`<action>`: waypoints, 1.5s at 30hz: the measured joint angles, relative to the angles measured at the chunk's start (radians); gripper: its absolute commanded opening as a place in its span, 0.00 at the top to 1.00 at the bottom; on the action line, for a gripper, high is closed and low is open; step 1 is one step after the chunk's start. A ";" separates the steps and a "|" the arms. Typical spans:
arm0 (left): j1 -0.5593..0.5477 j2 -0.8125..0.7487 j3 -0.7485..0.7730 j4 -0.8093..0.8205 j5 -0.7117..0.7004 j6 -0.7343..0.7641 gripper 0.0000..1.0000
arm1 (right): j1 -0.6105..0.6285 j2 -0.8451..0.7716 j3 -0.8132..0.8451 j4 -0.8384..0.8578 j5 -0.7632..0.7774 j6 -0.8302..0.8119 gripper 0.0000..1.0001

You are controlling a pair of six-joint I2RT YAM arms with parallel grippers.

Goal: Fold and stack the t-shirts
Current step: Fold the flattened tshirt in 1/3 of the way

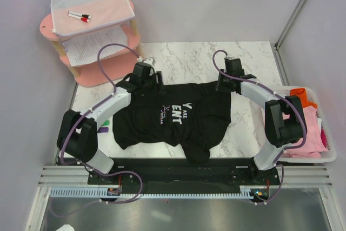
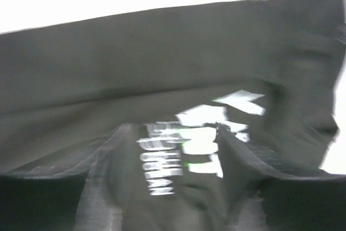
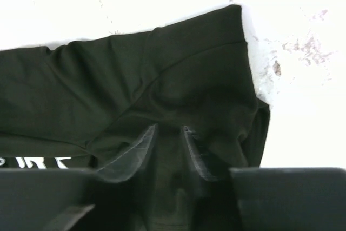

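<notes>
Lettered t-shirt (image 1: 162, 128): flat on counter (image 1: 189, 60), centre.
Left gripper (image 1: 148, 77): over its far part, near the print.
Right gripper (image 1: 226, 82): on its far right corner.
Basket (image 1: 330, 155): right of counter, other t-shirts (image 1: 309, 120) inside.
Shelf (image 1: 48, 28): far left, paper sheet (image 1: 92, 44) on it.

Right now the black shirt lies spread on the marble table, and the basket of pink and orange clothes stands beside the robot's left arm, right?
Not quite: the basket with the pink cloth and orange cloth stands beside the right arm, as the top external view shows. The black shirt does lie spread on the marble table.
</notes>
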 measured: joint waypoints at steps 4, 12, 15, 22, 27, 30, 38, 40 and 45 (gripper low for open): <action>0.137 0.008 -0.043 -0.102 -0.149 -0.005 0.98 | 0.000 0.000 0.000 0.001 -0.023 -0.003 1.00; 0.179 0.159 0.014 -0.245 -0.330 -0.023 0.98 | 0.000 0.019 0.000 0.006 -0.010 -0.005 1.00; 0.205 0.241 0.059 -0.278 -0.360 -0.032 0.98 | 0.000 0.059 0.000 0.005 0.029 -0.006 1.00; 0.279 0.294 0.087 -0.321 -0.406 -0.043 0.98 | 0.001 0.143 0.025 -0.017 0.117 -0.002 1.00; 0.318 0.304 0.089 -0.322 -0.415 -0.044 0.98 | 0.002 0.172 0.056 -0.023 0.161 0.000 1.00; 0.341 0.325 0.099 -0.327 -0.415 -0.044 0.98 | 0.002 0.190 0.078 -0.023 0.193 0.001 1.00; 0.383 0.369 0.158 -0.329 -0.408 -0.043 0.98 | 0.003 0.245 0.149 -0.038 0.281 0.002 1.00; 0.386 0.390 0.187 -0.334 -0.409 -0.043 0.98 | 0.004 0.272 0.185 -0.043 0.303 0.000 1.00; 0.391 0.448 0.271 -0.349 -0.408 -0.039 0.98 | 0.004 0.352 0.297 -0.056 0.343 -0.008 1.00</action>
